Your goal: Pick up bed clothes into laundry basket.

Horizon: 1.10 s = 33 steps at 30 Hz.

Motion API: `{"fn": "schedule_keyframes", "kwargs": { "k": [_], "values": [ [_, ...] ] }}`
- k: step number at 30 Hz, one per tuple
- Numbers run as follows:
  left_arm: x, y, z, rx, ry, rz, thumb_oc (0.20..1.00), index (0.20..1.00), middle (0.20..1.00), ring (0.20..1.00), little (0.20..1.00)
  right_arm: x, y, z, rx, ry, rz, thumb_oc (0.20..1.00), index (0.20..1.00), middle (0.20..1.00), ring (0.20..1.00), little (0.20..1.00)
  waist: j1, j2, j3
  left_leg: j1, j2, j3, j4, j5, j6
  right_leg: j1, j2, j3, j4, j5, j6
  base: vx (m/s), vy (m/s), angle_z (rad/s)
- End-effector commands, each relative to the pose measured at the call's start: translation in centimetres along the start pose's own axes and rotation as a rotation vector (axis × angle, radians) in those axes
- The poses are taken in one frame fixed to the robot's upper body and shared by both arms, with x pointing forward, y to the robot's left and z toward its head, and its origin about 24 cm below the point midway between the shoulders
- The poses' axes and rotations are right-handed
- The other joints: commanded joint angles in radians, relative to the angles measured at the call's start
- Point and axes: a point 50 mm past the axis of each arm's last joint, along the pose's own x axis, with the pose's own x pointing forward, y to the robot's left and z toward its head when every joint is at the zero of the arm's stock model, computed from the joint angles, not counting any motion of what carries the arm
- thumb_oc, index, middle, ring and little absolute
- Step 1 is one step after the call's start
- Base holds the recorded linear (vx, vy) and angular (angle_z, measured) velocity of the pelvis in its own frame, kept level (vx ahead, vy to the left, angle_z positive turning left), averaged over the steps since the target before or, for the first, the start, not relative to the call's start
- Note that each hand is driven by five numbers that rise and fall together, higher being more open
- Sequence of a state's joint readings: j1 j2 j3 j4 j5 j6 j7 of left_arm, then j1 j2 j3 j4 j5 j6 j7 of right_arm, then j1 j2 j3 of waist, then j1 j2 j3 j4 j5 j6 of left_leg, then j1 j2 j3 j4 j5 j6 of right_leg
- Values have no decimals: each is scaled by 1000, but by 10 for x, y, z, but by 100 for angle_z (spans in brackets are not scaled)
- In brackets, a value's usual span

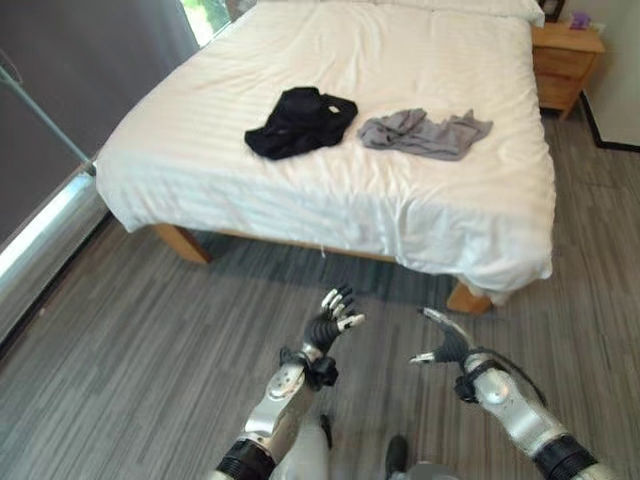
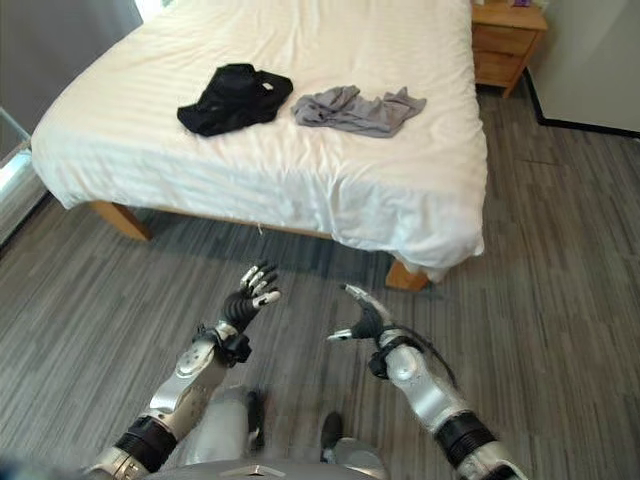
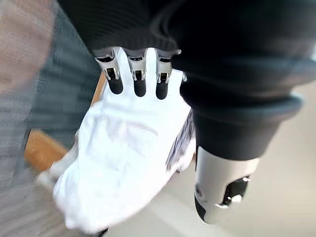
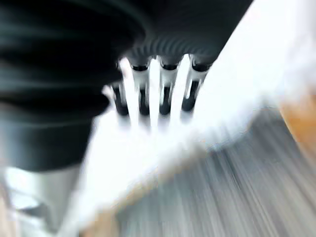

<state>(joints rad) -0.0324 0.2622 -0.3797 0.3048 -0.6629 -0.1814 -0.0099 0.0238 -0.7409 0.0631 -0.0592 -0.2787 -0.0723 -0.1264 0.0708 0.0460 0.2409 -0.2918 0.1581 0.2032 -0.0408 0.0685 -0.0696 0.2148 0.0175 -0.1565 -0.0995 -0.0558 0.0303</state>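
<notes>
Black garment (image 1: pixel 300 122) and grey garment (image 1: pixel 425 133) lie near bed (image 1: pixel 300 210) foot edge | left hand (image 1: pixel 330 322), right hand (image 1: pixel 447 346): fingers relaxed, empty, over floor

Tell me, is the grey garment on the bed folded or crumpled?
Crumpled. The grey garment lies rumpled and loosely spread on the white sheet, beside the black garment.

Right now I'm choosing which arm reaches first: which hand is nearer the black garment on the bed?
Left. The left hand hangs over the floor almost straight below the black garment; the right hand is off toward the gray garment's side, farther away.
</notes>
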Motion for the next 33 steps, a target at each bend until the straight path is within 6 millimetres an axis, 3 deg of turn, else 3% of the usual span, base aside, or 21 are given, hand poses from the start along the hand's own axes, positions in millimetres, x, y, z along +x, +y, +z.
{"fn": "schedule_keyframes", "kwargs": {
  "k": [1,2,3,5,6,8,9,13,14,16,18,20,21,23,30,31,33],
  "values": [
    [3,-15,19,-21,-100,-75,1000,1000,1000,1000,1000,17,-60,13,-143,-99,-239,1000,1000,1000,1000,1000,36,-51,-44,106,36,-31,-40,180,-89,-4,-127,-42,12,24,130,396,194,-54],
    [0,-12,16,-32,-86,-70,1000,1000,1000,1000,1000,19,-75,13,-182,-99,-290,1000,1000,1000,1000,1000,36,-49,-58,104,39,-29,-46,167,-82,11,-129,-40,12,17,139,521,295,-69],
    [-5,-11,9,-30,-49,-81,1000,1000,1000,1000,1000,21,-102,8,-266,-62,-390,1000,1000,1000,1000,1000,39,-55,-85,107,36,-16,-46,171,-78,36,-139,-34,12,4,146,479,287,-56],
    [-7,-9,8,-27,-40,-86,1000,1000,1000,1000,1000,23,-113,7,-283,-52,-423,1000,1000,1000,1000,1000,41,-65,-95,122,21,-6,-46,165,-72,46,-156,-35,12,10,151,323,195,-13],
    [-7,-10,5,0,-10,-106,1000,1000,1000,1000,1000,26,-131,-5,-318,17,-496,1000,1000,1000,1000,1000,54,-96,-108,148,-9,12,-46,133,-51,57,-189,-48,83,46,178,262,160,36],
    [-11,-4,5,33,9,-119,1000,1000,1000,1000,1000,32,-156,-9,-389,67,-546,1000,1000,1000,1000,1000,60,-116,-102,187,-47,17,-46,96,-15,14,-232,-47,219,111,214,349,280,49],
    [-13,0,9,75,11,-138,1000,1000,1000,1000,1000,41,-179,-2,-416,71,-605,1000,1000,1000,1000,1000,47,-103,-81,224,-59,-3,-46,64,17,-117,-242,-10,440,230,219,283,275,40],
    [-13,3,11,94,15,-140,1000,1000,1000,1000,1000,45,-186,-7,-424,112,-622,1000,1000,1000,1000,1000,36,-95,-70,237,-61,-17,-46,40,19,-188,-250,-27,470,218,212,194,106,67],
    [-13,7,10,98,28,-140,1000,1000,1000,1000,1000,49,-186,-16,-417,163,-593,1000,1000,1000,1000,1000,30,-96,-55,253,-71,-36,-46,21,15,-228,-246,-56,398,183,195,244,17,46],
    [-15,10,8,87,43,-138,1000,1000,1000,1000,1000,49,-182,-29,-426,229,-540,1000,1000,1000,1000,1000,20,-101,-46,270,-80,-58,-46,4,11,-233,-214,-72,287,129,174,318,-1,54],
    [-16,10,6,88,54,-136,1000,1000,1000,1000,1000,51,-179,-32,-422,248,-522,1000,1000,1000,1000,1000,11,-103,-41,281,-84,-75,-46,-8,7,-249,-195,-64,225,125,168,219,-18,73],
    [-16,10,4,92,68,-138,1000,1000,1000,1000,1000,56,-175,-33,-391,260,-509,1000,1000,1000,1000,1000,1,-108,-30,296,-93,-101,-46,-25,6,-276,-171,-43,146,142,165,193,-32,69],
    [-14,10,0,85,85,-138,1000,1000,1000,1000,1000,60,-163,-40,-380,291,-465,1000,1000,1000,1000,1000,1,-118,-28,308,-103,-118,-46,-44,8,-277,-168,-40,86,171,165,156,-55,62],
    [-15,10,-3,85,93,-142,1000,1000,1000,1000,1000,70,-156,-39,-357,294,-432,1000,1000,1000,1000,1000,16,-133,-35,313,-110,-116,-46,-53,8,-242,-181,-55,35,192,166,108,-58,61],
    [-20,10,-14,50,124,-110,1000,1000,1000,1000,1000,108,-88,-37,-171,310,-224,1000,1000,1000,1000,1000,43,-132,-54,301,-108,-117,-46,-51,3,-213,-181,-54,12,193,150,70,-24,-8],
    [-20,10,-14,50,124,-109,1000,1000,1000,1000,1000,108,-88,-37,-171,309,-224,1000,1000,1000,1000,1000,42,-132,-54,301,-108,-117,-46,-50,3,-213,-181,-54,12,193,150,39,-33,4],
    [-21,10,-16,36,130,-105,1000,1000,1000,1000,1000,114,-59,-44,-112,376,-133,1000,1000,1000,1000,1000,60,-127,-47,284,-104,-125,-46,-43,-3,-219,-181,-58,12,185,144,23,-40,6]
  ]
}}
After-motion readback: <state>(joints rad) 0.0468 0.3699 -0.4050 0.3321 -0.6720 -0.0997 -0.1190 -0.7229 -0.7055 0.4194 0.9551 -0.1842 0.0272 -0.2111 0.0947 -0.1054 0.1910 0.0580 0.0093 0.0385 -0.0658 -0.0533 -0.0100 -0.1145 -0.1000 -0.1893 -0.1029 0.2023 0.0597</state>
